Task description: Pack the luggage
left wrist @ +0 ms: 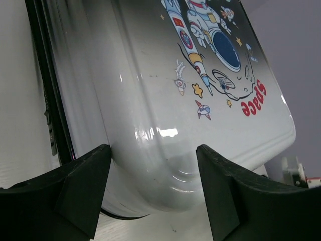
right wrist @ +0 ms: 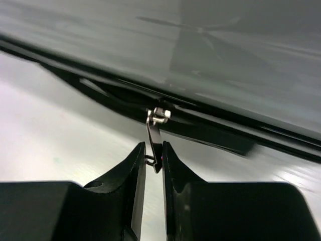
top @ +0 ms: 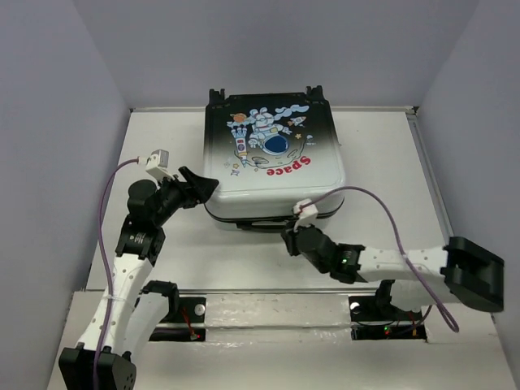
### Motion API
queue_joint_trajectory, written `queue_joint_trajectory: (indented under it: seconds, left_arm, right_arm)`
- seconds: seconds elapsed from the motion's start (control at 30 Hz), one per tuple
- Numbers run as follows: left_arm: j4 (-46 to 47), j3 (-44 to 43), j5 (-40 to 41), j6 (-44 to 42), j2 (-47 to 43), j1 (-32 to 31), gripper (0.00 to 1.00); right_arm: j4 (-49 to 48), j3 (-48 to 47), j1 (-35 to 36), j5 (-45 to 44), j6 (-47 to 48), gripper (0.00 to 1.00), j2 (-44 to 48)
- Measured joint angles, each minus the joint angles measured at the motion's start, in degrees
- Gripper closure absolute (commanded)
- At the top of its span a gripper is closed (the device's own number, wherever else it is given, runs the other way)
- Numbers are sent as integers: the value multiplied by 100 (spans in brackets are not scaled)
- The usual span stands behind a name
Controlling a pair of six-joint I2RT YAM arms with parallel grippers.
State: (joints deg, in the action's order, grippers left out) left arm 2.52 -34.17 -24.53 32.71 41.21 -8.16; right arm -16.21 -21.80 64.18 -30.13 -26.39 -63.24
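The white desk (top: 162, 268) is walled on three sides. On it the luggage (top: 272, 154), a small hard-shell suitcase, lies flat with its astronaut print facing up, its shells folded together and its wheels at the far wall. It sits toward the back and middle, so bare desk shows on both sides of it and in a strip between its near edge and the arm bases. Since the lid is down, the step in hand is probably zipping the seam shut. The left end effector (left wrist: 153, 170) is at the case's near-left corner with its jaws spread wide, one on either side of the rounded white shell. I cannot tell whether they touch it. This placement looks meant to brace the case so that it does not slide when the zip is pulled. The right end effector (right wrist: 153, 155) is low at the near edge, closed on the thin metal zipper pull (right wrist: 153, 138), which hangs from its slider (right wrist: 159, 115) on the dark seam. The seam runs off to either side along that edge with desk free beneath it. The rounded corners look like the awkward stretch, and the right-hand wall leaves little room for swinging that arm.
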Motion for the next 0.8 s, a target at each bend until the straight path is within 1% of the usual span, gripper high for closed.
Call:
queue_joint_trajectory:
  seconds: [0.03,0.13,0.2,0.27,0.37,0.43,0.53,0.6,0.7,0.73,0.8]
  left_arm:
    - [52,7,13,48,20,0,23]
    - [247,11,109,208,129,-9,23]
    - [350,11,153,267,197,-20,24]
    - [393,9,181,289,254,-42,24]
    - [345,-57,184,317,302,-46,24]
    - [240,-153,181,323,304,-52,23]
    - [-72,-361,146,341,304,-85,23]
    - [-321,-503,127,361,304,-107,24]
    - [-411,-647,146,424,291,-105,24]
    - [-380,-713,92,511,271,-105,24]
    - [-216,-892,-326,708,175,-243,23]
  right_arm:
    - [98,-514,315,-90,-24,93,-632]
    - [334,-1867,1008,-409,-28,93,-1943]
    - [424,-2463,1180,-538,-4,93,-2522]
    - [363,-2844,1228,-553,101,93,-2975]
    - [-81,-3156,1246,-431,302,93,-3486]
    - [-629,-3403,1272,-330,466,93,-3873]
    - [-1781,-3735,1300,-295,741,93,-4557]
    - [-2570,-4085,1303,-437,944,93,-5147]
    - [-3410,-4647,1298,-798,1117,93,-5976]
    - [-3600,-4837,1292,-876,1130,93,-6181]
    - [-3950,-5062,1281,-804,1156,93,-6478]
